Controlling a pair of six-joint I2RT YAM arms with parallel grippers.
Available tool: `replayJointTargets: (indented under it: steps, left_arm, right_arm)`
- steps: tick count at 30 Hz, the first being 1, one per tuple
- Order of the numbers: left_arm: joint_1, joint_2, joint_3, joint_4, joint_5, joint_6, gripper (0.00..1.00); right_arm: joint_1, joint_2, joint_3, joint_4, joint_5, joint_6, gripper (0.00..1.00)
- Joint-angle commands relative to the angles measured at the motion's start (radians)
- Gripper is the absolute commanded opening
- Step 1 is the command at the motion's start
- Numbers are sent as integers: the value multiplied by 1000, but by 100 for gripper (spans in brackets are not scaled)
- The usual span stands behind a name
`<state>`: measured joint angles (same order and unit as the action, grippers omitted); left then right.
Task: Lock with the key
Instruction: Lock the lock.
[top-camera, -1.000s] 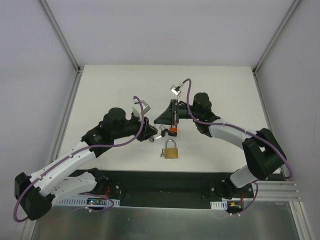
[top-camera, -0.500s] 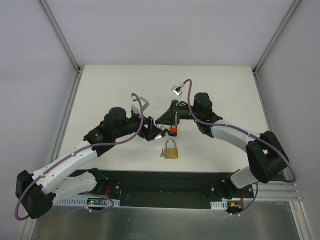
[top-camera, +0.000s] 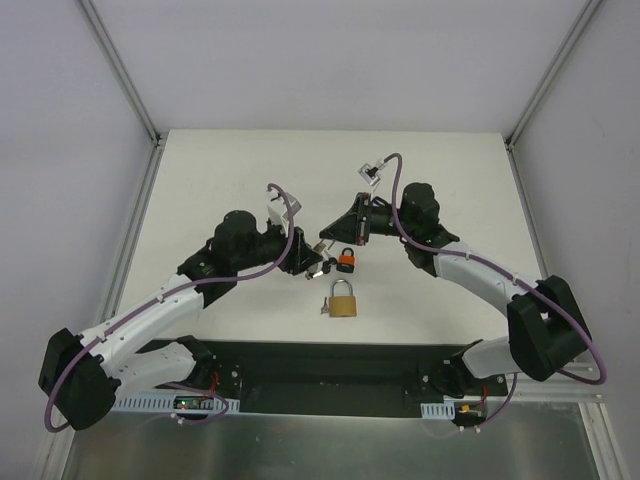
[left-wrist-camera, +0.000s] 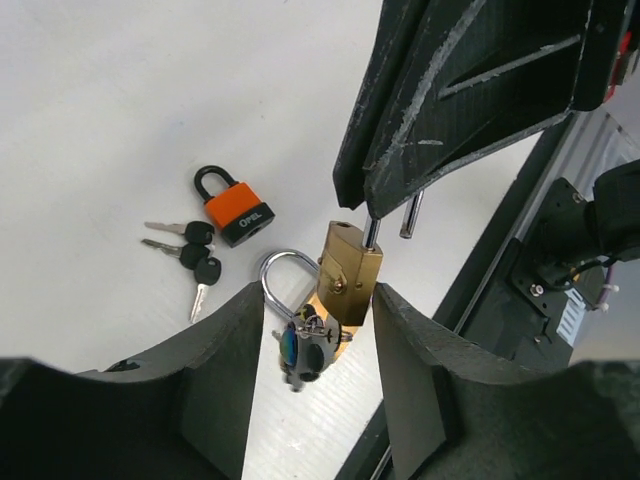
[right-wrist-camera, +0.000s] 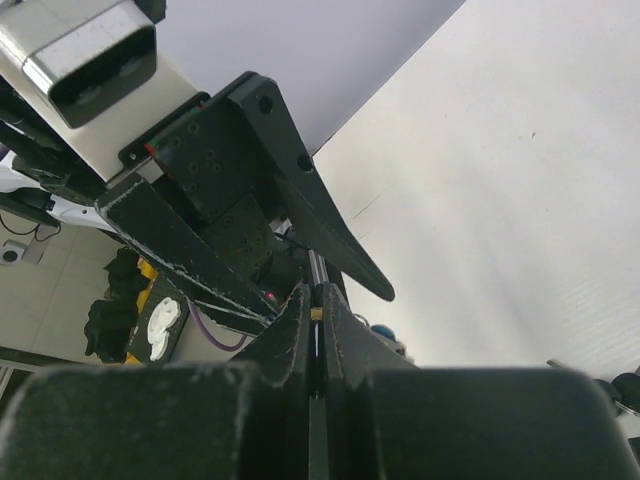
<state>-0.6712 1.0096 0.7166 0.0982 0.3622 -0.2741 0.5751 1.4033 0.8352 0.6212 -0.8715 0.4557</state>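
We see the brass padlock with a steel shackle lying flat on the white table, towards the near edge, with a small bunch of keys at the left side of its body. Just behind it sits a small orange-and-black padlock, loose black-headed keys beside it. The left gripper hangs above them, fingers partly open around a small brass padlock. The right gripper is clenched, tips pressed together. Whether anything thin is pinched there, we cannot tell.

The orange padlock bears white lettering reading roughly "OPEL".
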Motion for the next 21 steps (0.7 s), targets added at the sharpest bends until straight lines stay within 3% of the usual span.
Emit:
replayJointTargets:
  steps: [1, 11, 16, 21]
  left_arm:
    - [9, 14, -20, 115, 73, -7, 43]
    - [9, 35, -25, 175, 121, -20, 27]
    - [9, 60, -19, 184, 136, -33, 0]
    - [7, 41, -43, 195, 130, -51, 0]
  right_arm:
    - [-3, -46, 8, 28, 3, 3, 0]
    - [-3, -44, 4, 25, 9, 1, 0]
    - [-4, -50, -2, 25, 22, 0, 0]
    - [-4, -56, 2, 20, 23, -5, 3]
